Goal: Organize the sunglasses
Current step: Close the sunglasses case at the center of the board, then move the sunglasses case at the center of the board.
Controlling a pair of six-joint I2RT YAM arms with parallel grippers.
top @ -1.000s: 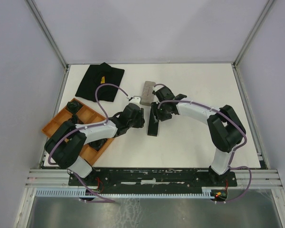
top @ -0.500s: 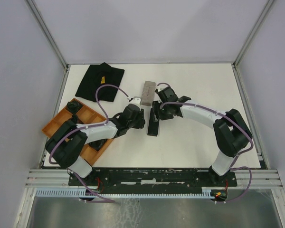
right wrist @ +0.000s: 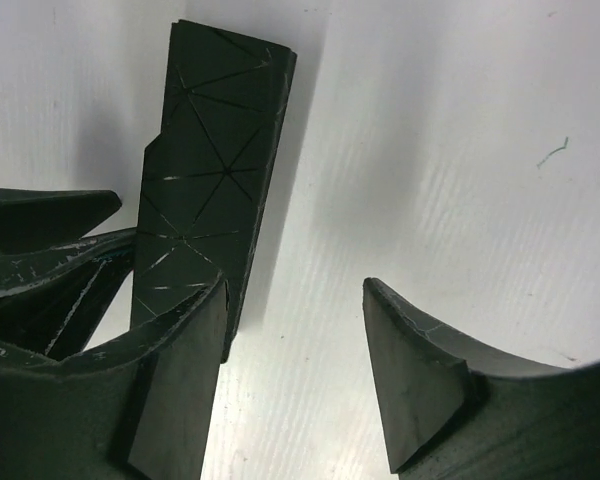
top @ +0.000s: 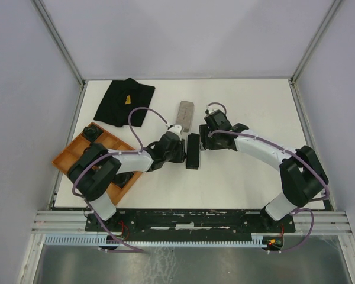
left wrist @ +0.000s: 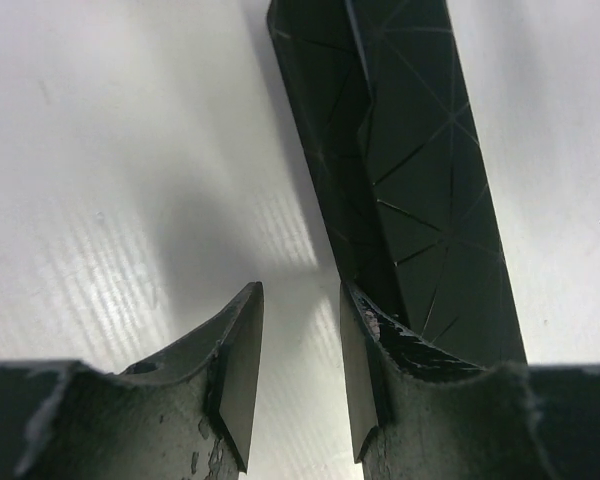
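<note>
No sunglasses show plainly in any view. A black oblong case with a pattern of thin pale lines lies flat on the white table between my two grippers. My left gripper is at the case's left side. In the left wrist view the left gripper is open with only bare table in the gap, and the case runs along the outside of one finger. My right gripper is open at the case's far right end. In the right wrist view the right gripper holds nothing, and the case lies just beyond one finger.
A grey oblong case lies just beyond the black one. A black cloth is spread at the far left. An orange compartment tray sits at the left edge, partly under my left arm. White walls close in the table.
My right gripper has opened wider and drawn back toward the far right, leaving the black case lying straighter. My left gripper has moved right, up against the case.
</note>
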